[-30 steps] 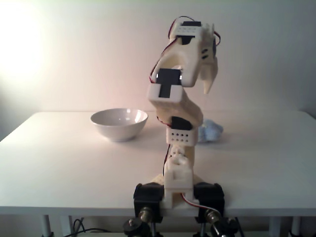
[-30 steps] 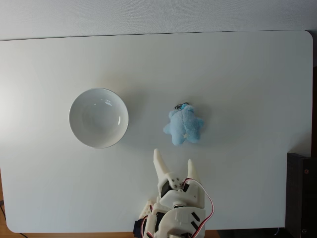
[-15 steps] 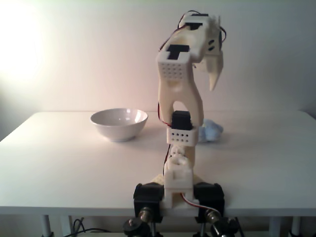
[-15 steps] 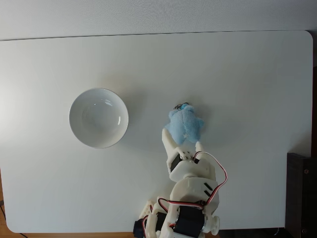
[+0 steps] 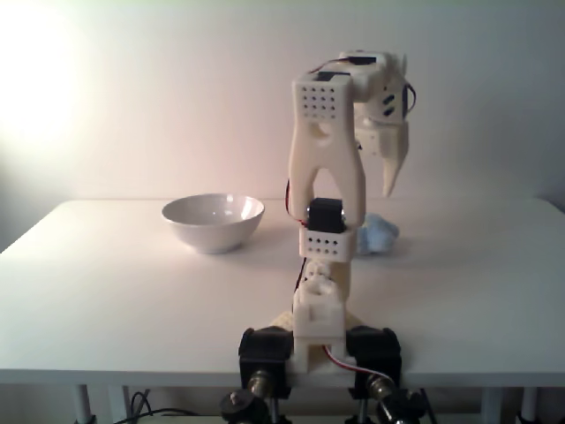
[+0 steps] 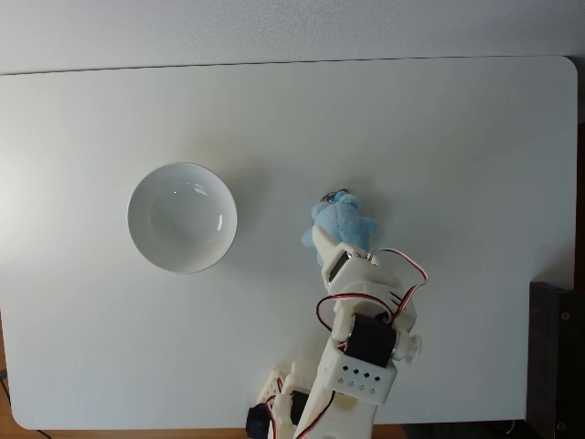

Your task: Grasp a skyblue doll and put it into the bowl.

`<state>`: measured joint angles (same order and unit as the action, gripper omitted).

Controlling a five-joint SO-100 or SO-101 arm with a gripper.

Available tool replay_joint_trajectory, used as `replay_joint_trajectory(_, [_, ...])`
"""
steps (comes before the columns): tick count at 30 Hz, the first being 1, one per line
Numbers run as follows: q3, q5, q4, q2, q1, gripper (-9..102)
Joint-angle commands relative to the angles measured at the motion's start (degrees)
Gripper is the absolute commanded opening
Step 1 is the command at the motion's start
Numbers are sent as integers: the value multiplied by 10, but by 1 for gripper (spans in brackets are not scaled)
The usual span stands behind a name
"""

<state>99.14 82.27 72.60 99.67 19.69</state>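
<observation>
Reaching further since a second ago, my gripper hangs above doll, fingers' spread hidden; bowl waits left.

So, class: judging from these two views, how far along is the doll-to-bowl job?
Nothing is finished: the bowl holds nothing. In hand: the gripper hangs above the doll, which lies on the table. Left: descend, grasp, carry and drop it.

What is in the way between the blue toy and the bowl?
Nothing visible. The skyblue doll lies on bare table right of the bowl in the top-down fixed view, with the gripper raised above it.
</observation>
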Motion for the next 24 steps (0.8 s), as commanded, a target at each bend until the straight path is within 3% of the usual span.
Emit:
replay_joint_trajectory(1, [-22,2,4,-14,2,45])
replay_joint_trajectory(24, [-74,4,-30,-102,1,45])
